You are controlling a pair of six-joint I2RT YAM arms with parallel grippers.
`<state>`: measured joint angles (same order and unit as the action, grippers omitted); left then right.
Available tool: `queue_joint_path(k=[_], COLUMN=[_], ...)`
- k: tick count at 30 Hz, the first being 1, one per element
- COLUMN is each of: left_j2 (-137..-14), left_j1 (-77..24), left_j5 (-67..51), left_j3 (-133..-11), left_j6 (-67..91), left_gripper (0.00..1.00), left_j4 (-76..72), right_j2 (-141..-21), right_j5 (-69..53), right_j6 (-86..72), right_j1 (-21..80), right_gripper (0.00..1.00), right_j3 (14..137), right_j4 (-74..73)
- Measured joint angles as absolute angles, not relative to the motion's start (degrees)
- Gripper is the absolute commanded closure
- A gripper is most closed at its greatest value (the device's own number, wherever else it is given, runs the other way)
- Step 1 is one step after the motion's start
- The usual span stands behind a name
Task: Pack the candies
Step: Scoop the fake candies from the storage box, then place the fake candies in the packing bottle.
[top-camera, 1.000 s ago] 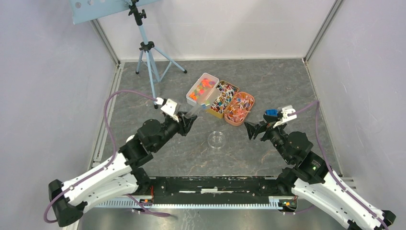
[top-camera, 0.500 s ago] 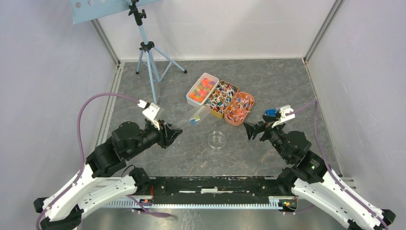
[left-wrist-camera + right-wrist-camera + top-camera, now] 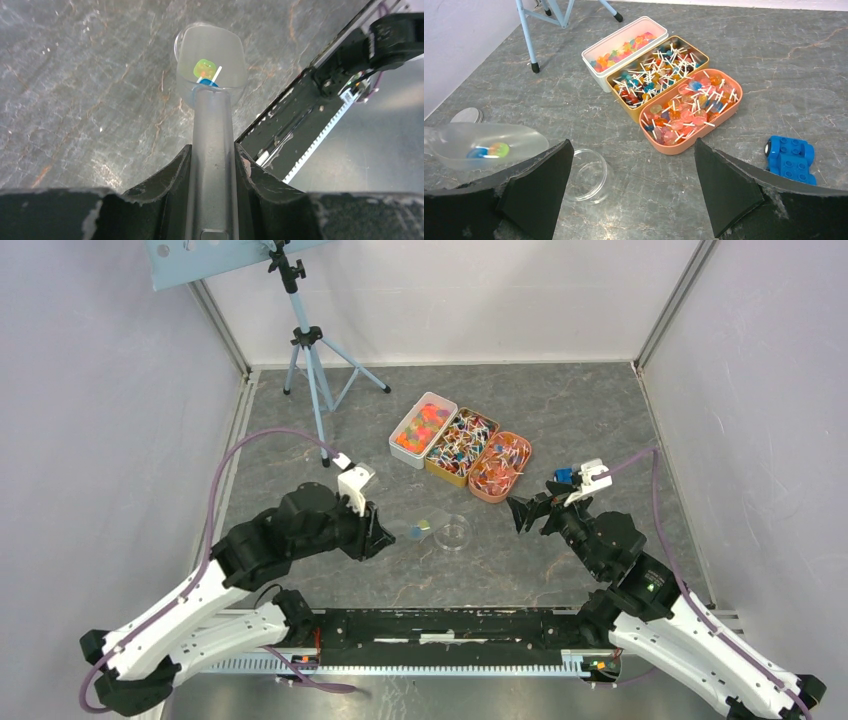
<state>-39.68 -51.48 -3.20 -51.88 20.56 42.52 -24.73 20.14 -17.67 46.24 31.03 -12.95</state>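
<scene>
We've clamped our left gripper [image 3: 212,165] on the clear scoop [image 3: 212,55], carrying two candies [image 3: 205,67] just beside the empty glass dish [image 3: 586,175], with three trays [image 3: 676,150] full and our right gripper [image 3: 633,150] agape.

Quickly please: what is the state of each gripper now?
Left gripper: closed on the handle of the scoop, with candies in its bowl.
Right gripper: open, holding nothing.
</scene>
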Motion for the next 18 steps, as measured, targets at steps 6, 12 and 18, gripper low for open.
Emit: queue_joint_path(k=[6,12,18], left_j2=[-44.5,-45.5,-47.9], left_j1=[-51.5,-51.5,-51.5], left_j5=[-3.6,-3.6,-4.5], left_j3=[-51.9,-51.9,-52.1], left_j6=[20.7,22.1,22.5], left_gripper=[0.98,0.98,0.98], left_j4=[44.4,44.4,44.5], right_j2=[-24.3,-23.9,-23.5], right_j5=[20.2,20.2,20.4], right_j6=[-17.6,-17.3,-17.1], right_j1=[46.2,46.2,46.2], right_gripper=[0.02,0.02,0.02], right_j3=[30.8,30.6,30.6], right_j4=[-13.0,-13.0,-13.0])
